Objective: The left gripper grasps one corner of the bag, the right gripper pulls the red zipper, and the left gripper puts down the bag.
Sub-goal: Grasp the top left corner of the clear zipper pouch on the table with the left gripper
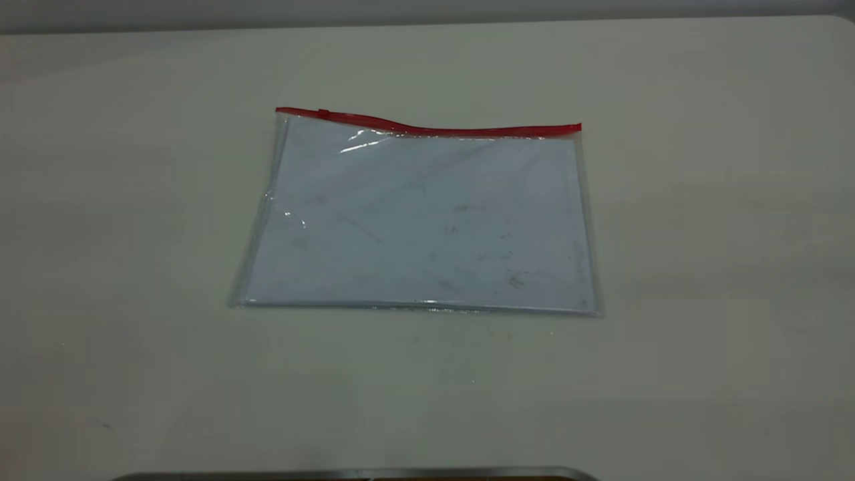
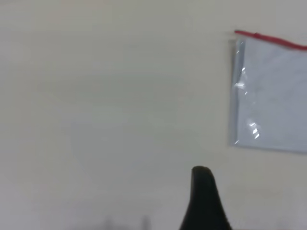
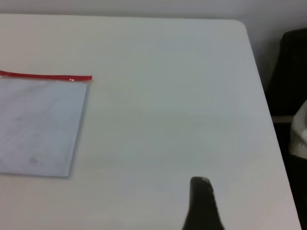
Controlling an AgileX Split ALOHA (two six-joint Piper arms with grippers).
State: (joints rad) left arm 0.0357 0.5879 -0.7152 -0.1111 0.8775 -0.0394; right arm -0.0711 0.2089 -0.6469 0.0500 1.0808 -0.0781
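The bag lies flat on the pale table, clear and bluish, with smudges. The red zipper runs along its far long edge, and its small slider tab sits near the left end. The red-ended corners are at the far left and far right. Neither gripper shows in the exterior view. In the left wrist view a black part of the left gripper is over bare table, well away from the bag. In the right wrist view a black part of the right gripper is likewise apart from the bag.
The table's far edge meets a grey wall. A dark metal rim shows at the near edge. In the right wrist view the table's rounded corner and side edge border a dark object.
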